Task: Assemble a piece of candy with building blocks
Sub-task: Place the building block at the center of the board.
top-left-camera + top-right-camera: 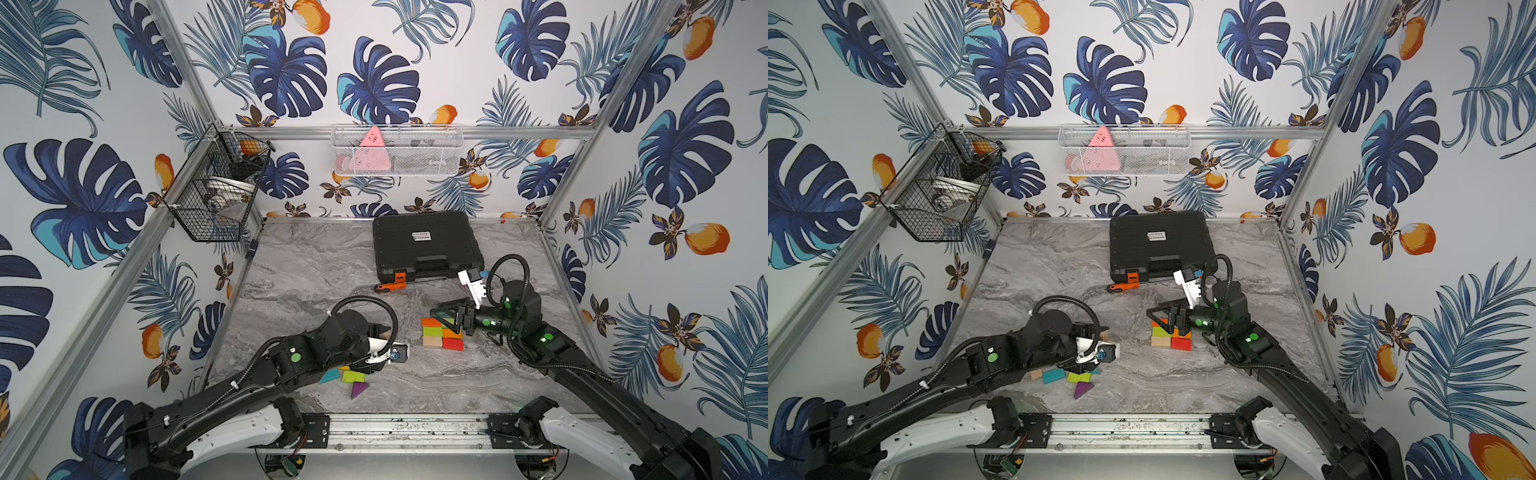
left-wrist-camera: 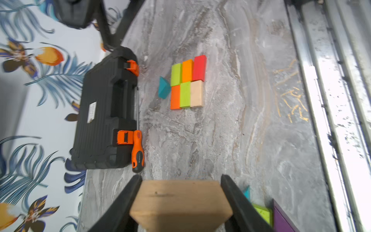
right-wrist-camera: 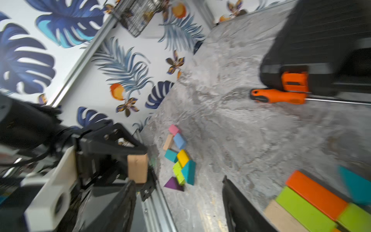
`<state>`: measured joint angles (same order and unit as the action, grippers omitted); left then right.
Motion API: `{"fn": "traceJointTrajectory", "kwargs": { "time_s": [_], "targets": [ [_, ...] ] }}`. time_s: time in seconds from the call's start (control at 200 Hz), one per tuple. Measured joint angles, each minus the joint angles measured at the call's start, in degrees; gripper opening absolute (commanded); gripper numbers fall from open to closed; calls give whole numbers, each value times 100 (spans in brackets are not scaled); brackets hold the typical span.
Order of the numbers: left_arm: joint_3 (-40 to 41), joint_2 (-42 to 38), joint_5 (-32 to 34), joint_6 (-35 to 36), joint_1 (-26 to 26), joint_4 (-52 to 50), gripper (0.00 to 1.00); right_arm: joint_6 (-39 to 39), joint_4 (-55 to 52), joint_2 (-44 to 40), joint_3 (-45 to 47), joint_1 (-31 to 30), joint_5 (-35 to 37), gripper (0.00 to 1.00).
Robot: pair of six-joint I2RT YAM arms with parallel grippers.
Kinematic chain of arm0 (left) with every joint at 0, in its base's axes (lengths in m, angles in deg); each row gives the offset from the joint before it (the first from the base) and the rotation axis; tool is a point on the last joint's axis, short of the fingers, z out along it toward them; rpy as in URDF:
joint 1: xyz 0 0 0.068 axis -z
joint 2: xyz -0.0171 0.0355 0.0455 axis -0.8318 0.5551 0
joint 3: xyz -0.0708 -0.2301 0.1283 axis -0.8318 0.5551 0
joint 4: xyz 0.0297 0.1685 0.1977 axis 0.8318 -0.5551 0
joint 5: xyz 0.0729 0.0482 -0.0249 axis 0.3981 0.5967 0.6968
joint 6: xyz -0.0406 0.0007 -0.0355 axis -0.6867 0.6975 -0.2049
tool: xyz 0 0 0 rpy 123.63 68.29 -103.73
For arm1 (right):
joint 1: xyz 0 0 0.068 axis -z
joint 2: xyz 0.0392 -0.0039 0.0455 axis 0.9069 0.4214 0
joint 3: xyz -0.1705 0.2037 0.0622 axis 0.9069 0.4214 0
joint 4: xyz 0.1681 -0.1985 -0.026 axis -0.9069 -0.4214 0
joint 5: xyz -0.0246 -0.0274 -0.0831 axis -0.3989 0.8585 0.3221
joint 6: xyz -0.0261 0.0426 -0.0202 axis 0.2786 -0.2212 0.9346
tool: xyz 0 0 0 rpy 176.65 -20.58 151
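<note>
The left gripper (image 2: 180,179) clamps a plain wooden block (image 2: 180,202), presumably for adding to the six-block coloured wooden rectangle (image 2: 187,84), near which the right gripper (image 1: 438,312) hovers open-jawed and empty.

The right pincer (image 3: 177,179) gapes empty while the left pincer (image 3: 140,169) grips a plain wooden block (image 3: 136,164).

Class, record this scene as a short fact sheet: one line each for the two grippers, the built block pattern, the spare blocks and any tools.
Block grid: six rectangles, two rows of three
Teal triangle: against one side of the grid
Left gripper: shut on a plain wood block
Right gripper: open, empty, by the grid
Spare blocks: loose cluster, apart from the grid
Tools: closed black case; screwdriver along its front
</note>
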<state>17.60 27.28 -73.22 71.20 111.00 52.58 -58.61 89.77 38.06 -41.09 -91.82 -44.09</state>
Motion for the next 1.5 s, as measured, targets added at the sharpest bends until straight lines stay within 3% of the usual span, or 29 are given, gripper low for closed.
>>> {"fn": "traceJointTrajectory", "kwargs": {
  "time_s": [0.215,0.4,0.505,0.806,0.896,0.991,1.501],
  "targets": [
    [-1425,2000,-11,527,844,-649,50,59,-85,-302,671,1071,1189,68],
    [-1952,3189,-232,1274,946,-754,51,-243,17,-44,1036,2002,1305,67],
    [-1856,3595,-306,1858,1084,-590,51,-339,68,37,1086,2277,1270,67],
    [-1954,4621,-498,2820,1150,-138,50,-402,238,-2,1233,2411,1110,67],
    [-2070,4876,-520,2931,1147,-90,54,-402,236,-13,1292,2413,1051,67],
    [-2162,5075,-553,3021,1130,0,64,-400,238,7,1300,2413,999,67],
    [-2046,5206,-599,3117,1049,474,81,-398,273,212,1255,2411,754,68]
  ]
}}
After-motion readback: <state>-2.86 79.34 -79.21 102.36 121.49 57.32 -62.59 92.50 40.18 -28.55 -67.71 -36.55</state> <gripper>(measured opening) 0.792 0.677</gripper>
